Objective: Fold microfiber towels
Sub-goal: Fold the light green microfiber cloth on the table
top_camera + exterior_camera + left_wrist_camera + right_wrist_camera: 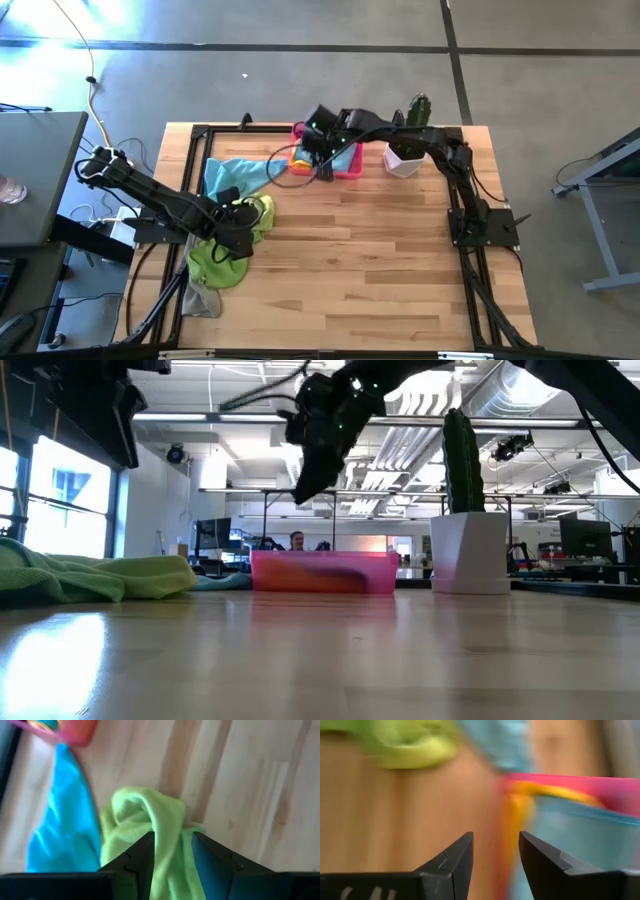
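Two soft cloths bunch at the wooden table's [380,260] left: a crumpled lime green towel [145,820], below the left gripper's [172,852] parted, empty fingers, beside a light blue towel [232,172]. Right gripper [496,852] hangs parted, empty, over the pink tray [325,572].

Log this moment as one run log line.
left gripper: jaws part open, empty, above lime green towel | right gripper: jaws open, empty, above pink tray | folding: underway
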Robot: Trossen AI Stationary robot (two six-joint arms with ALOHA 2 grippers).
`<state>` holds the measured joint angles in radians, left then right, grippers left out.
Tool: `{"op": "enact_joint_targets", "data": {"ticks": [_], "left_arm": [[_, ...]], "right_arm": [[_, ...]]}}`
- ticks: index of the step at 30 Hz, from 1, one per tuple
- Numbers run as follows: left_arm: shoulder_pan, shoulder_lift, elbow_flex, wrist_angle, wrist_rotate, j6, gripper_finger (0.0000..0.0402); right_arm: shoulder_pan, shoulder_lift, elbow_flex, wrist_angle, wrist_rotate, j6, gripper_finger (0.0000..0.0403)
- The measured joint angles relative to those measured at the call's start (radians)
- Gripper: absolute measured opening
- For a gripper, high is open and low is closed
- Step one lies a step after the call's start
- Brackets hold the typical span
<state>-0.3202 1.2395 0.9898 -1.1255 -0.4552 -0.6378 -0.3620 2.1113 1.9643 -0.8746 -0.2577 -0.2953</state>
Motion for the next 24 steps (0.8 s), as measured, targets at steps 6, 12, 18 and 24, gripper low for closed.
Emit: {"op": "enact_joint_targets", "data": {"ticks": [6,12,18,24], "left_arm": [[0.000,0.038,-0.047,0.012,0.046,-0.024,0.0122],[0.013,0.055,-0.151,0.135,0.048,0.129,0.0122],[0.114,0.055,-0.258,0.317,0.044,0.291,0.0122],[0.255,0.055,-0.335,0.447,0.097,0.336,0.0122]], "right_arm": [[0.135,0.000,0.002,-0.122,-0.115,0.033,0.0149],[0.290,0.000,0.002,-0.274,-0.030,0.057,0.0149],[0.405,-0.001,-0.042,-0.372,0.109,0.179,0.0148],[0.482,-0.005,-0.195,-0.354,0.148,0.312,0.0148]]}}
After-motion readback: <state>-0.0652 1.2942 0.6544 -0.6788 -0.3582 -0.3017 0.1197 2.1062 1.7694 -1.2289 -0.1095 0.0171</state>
